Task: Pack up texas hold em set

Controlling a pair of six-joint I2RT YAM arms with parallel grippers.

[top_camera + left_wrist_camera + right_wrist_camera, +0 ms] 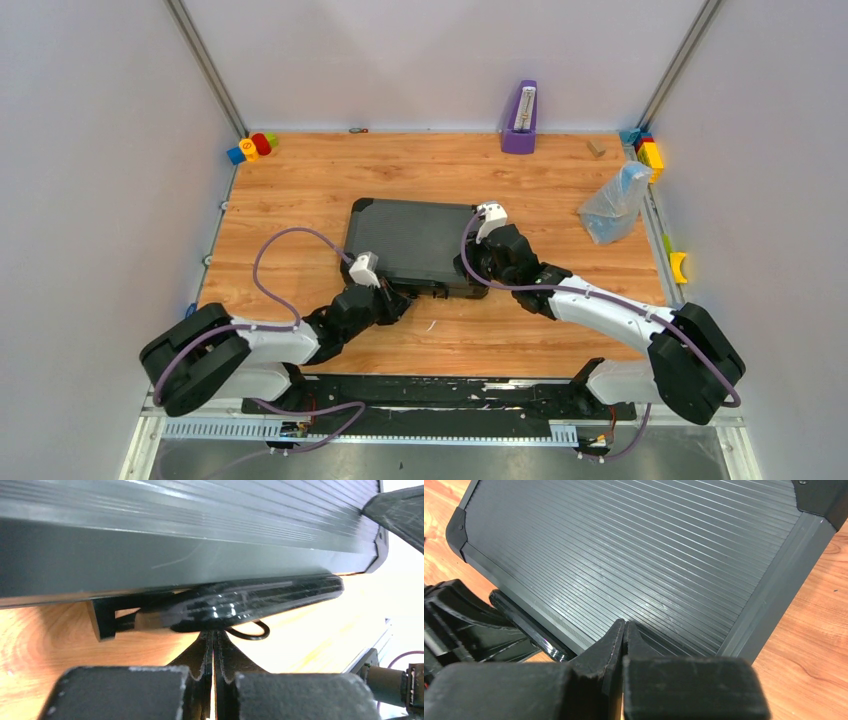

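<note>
Top view: a closed black briefcase (pixel 415 240) lies flat in the middle of the worktop (pixel 300 180), with the left gripper at its near edge and the right one over its right end.
Left wrist view: the left fingers (pixel 200 660), pressed together, point at the case's handle (pixel 250 600).
Right wrist view: the right fingers (pixel 609 647), pressed together, have their tips at the ribbed lid (pixel 634 550).

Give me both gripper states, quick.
Left gripper: closed, holding nothing, tips by the handle.
Right gripper: closed, holding nothing, over the briefcase.

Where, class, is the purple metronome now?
Top view: the purple metronome stands against the back wall, right of centre, beyond the black briefcase, left of the clear plastic bag.
</note>
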